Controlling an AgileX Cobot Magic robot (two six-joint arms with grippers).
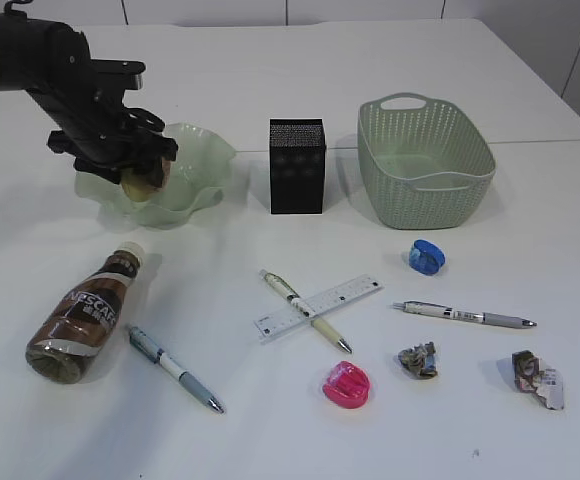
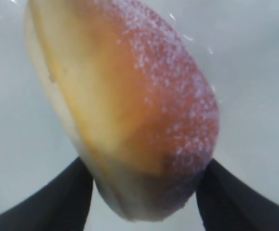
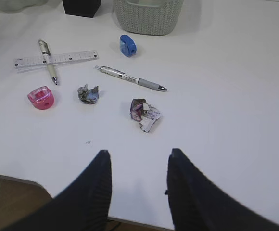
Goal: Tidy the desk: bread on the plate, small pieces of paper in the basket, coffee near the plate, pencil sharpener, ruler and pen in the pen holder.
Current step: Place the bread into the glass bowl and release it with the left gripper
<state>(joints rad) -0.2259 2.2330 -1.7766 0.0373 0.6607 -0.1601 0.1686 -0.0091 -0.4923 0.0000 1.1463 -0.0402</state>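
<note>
1. The bread [image 2: 130,110], blurred at close range, fills the left wrist frame and runs off its top edge.
2. The left gripper [image 1: 142,172] hides most of that bread in the exterior view.
3. At the right wrist frame's top edge, the basket [image 3: 148,17] and pen holder [image 3: 82,6] are cut off.

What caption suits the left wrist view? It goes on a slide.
Left gripper opening around a sugar-dusted bread roll, just above the pale green plate.
</note>
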